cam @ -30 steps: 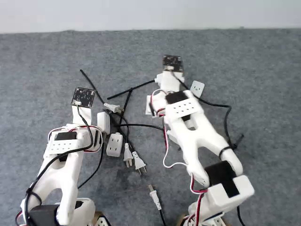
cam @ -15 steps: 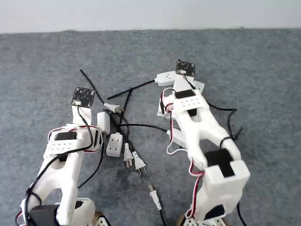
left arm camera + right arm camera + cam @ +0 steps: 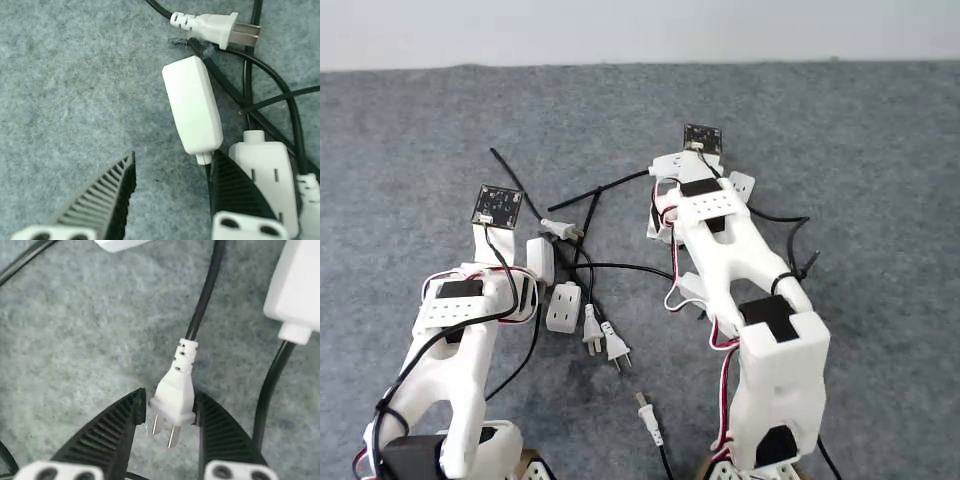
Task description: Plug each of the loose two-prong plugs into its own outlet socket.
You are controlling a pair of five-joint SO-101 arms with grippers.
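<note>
High view: a white outlet socket (image 3: 563, 306) lies on the grey counter (image 3: 420, 120) between the arms, with a loose plug (image 3: 592, 330) just beside it among black cords. Left wrist view: the left pincer (image 3: 172, 197) stands apart over bare counter, a white adapter (image 3: 192, 110) lying just beyond its fingers. Right wrist view: the right pincer (image 3: 167, 415) is open around a white two-prong plug (image 3: 173, 395), whose prongs point back toward the wrist.

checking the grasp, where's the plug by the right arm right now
Right wrist view: the two-prong plug lies between the open right end effector fingers, prongs toward the camera, its black cord running off past a white adapter.
</note>
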